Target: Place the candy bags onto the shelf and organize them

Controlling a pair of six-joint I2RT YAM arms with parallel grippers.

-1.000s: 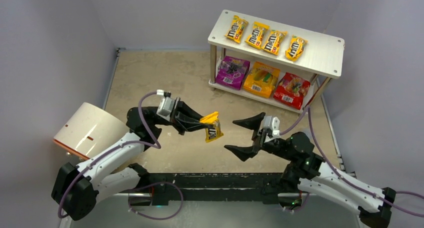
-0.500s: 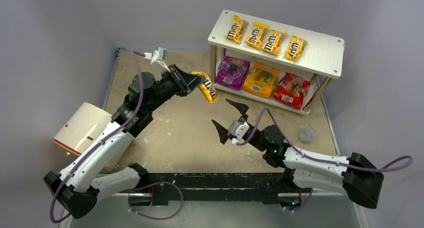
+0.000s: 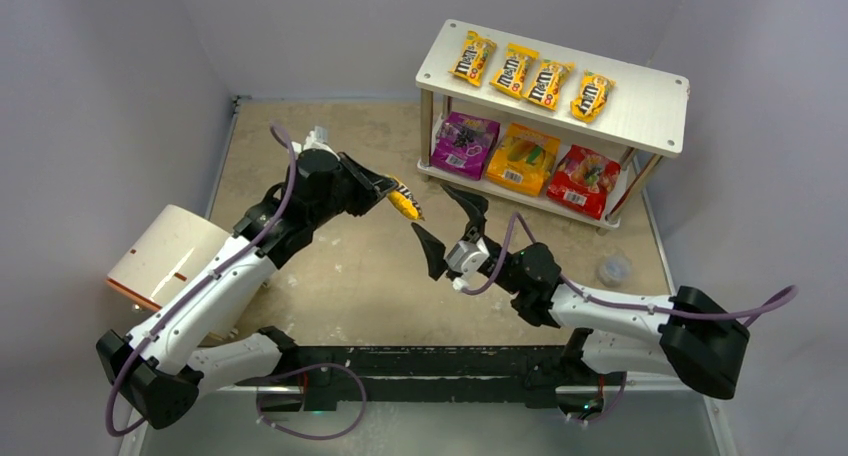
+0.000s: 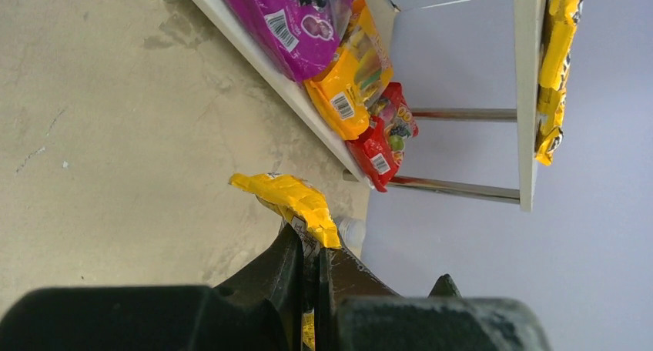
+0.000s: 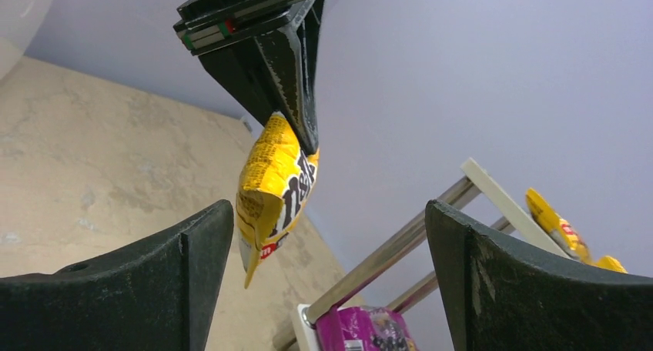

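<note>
Candy first: the yellow M&M's packet [image 3: 406, 202] is pinched at one short end by my left claw [image 3: 392, 190], whose two fingers are pressed together on it with only the foil between them. The rest of the packet sticks out past the fingertips, in the air above the table [image 3: 340, 276]. In the left wrist view I see its long axis continue almost the line of the fingers, with the free end pointing away from the wrist and bending a little to one side. From the right wrist view the same packet hangs down from the left fingertips, printed side towards that camera.

My right claw [image 3: 448, 226] is spread wide and holds nothing. The packet is in front of its gap, near but apart from both fingers.

Beyond both claws stands the shelf [image 3: 650, 106]. On its top board lie four other yellow packets [image 3: 513, 69] in a row. On the lower board the purple pouch [image 3: 463, 144], the orange pouch [image 3: 521, 159] and the red pouch [image 3: 583, 181] lie side by side.
</note>
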